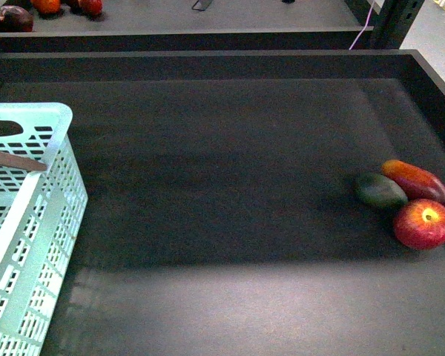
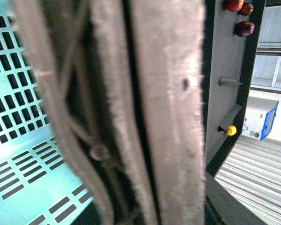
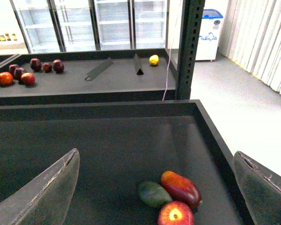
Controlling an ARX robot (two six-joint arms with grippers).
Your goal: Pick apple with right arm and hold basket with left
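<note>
We locate the apple (image 1: 423,222) at the right side of the bench (image 1: 222,163), near the raised right wall, resting on the dark surface with its yellow-orange patch turned upward. It touches, or lies just beside, two other fruits: a dark green oval fruit (image 1: 380,190) on its left and farther from the robot, and an oblong red-orange fruit (image 1: 415,180) behind it. In the right wrist view the right gripper (image 3: 155,152) is released, its two fingers (image 3: 47,197) spread wide at the frame edges. The apple (image 3: 176,214) shows in the gap between them, well apart from both, with no contact. The right gripper does not appear in the front view. The pale mint basket (image 1: 59,222) stands at the left edge of the bench, well apart from the fruit group, with its slotted walls and a handle cutout in view. The left wrist view is filled by the brown handle of the basket, with the slotted basket wall (image 2: 18,93) just beside it. We cannot tell from these views whether the left gripper is clenched on the wall or released. A second bench behind carries several dark red fruits (image 3: 28,77) and one yellow fruit (image 3: 153,59).
</note>
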